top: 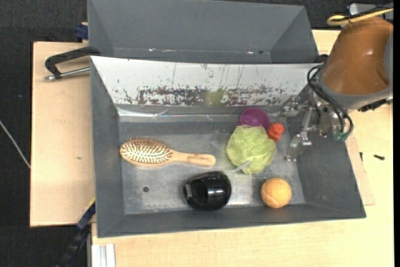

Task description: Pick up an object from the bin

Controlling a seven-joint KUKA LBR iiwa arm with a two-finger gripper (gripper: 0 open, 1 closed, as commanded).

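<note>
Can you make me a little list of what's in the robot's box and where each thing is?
box: grey metal bin
left: wooden hairbrush, lying flat
front middle: shiny black rounded thing
front right: orange ball
middle right: crumpled green thing
behind the green thing: purple thing
beside the purple thing: small red-orange thing
gripper: at the bin's right side, close to the small red-orange thing

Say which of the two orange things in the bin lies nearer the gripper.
The small red-orange lump beside the purple object, close to the gripper; the larger pale orange ball lies farther off.
</note>
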